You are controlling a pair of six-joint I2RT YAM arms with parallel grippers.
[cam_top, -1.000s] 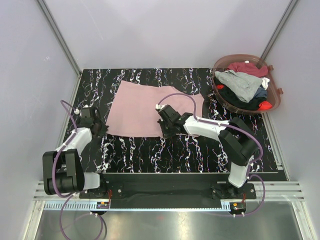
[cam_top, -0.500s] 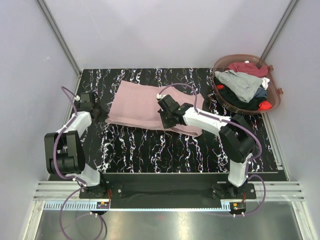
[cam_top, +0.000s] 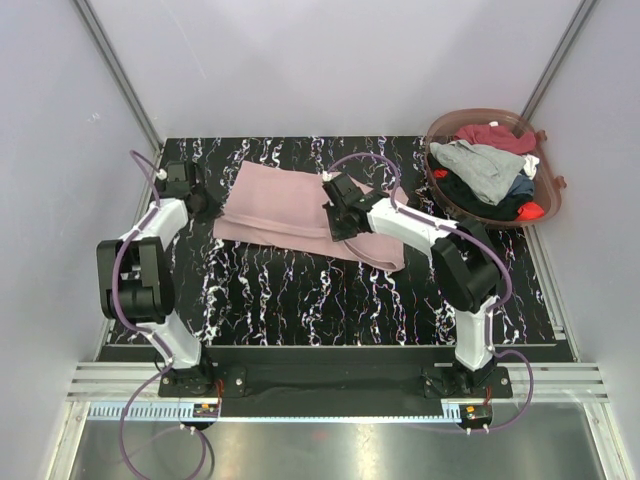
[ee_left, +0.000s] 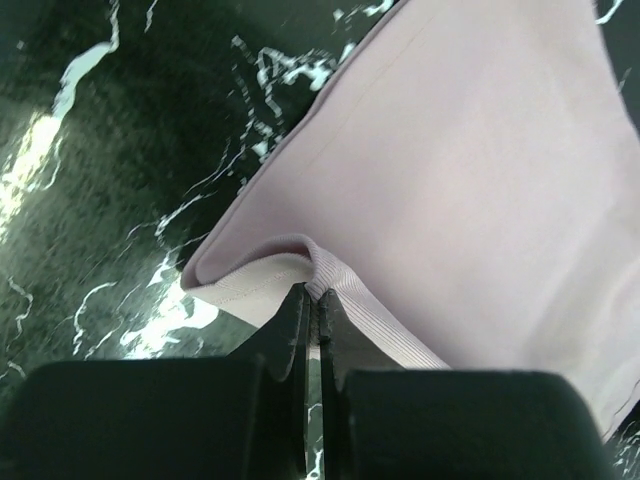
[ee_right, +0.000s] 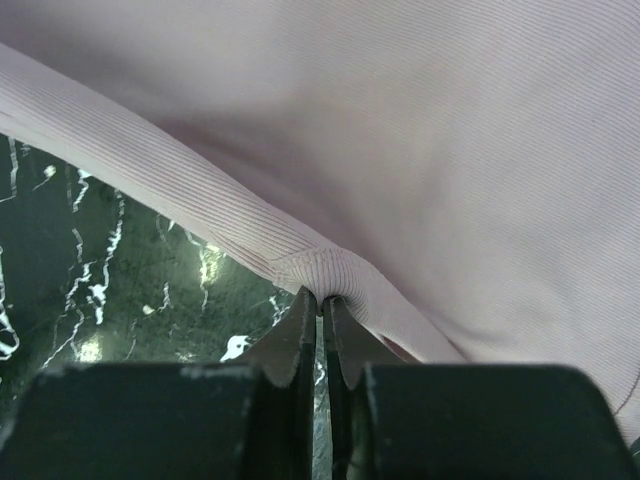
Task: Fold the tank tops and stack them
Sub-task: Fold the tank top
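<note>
A dusty pink tank top (cam_top: 290,205) lies across the back middle of the black marbled table, its near edge lifted and carried over toward the back. My left gripper (cam_top: 200,203) is shut on its left hem (ee_left: 330,285), pinched between the jaws. At the cloth's right part my right gripper (cam_top: 336,220) is shut on a ribbed fold (ee_right: 320,275) of the same top. More tank tops, grey (cam_top: 482,165), maroon (cam_top: 495,135), black and red, are piled in the basket.
The round brownish plastic basket (cam_top: 440,190) stands at the table's back right corner. Grey walls with metal rails close in the left, right and back. The black marbled table top (cam_top: 300,300) shows between the cloth and the arm bases.
Both grippers moved toward the back of the table, carrying the pink top's near edge with them. The cloth now looks narrower front to back, and its near right corner trails lower.
</note>
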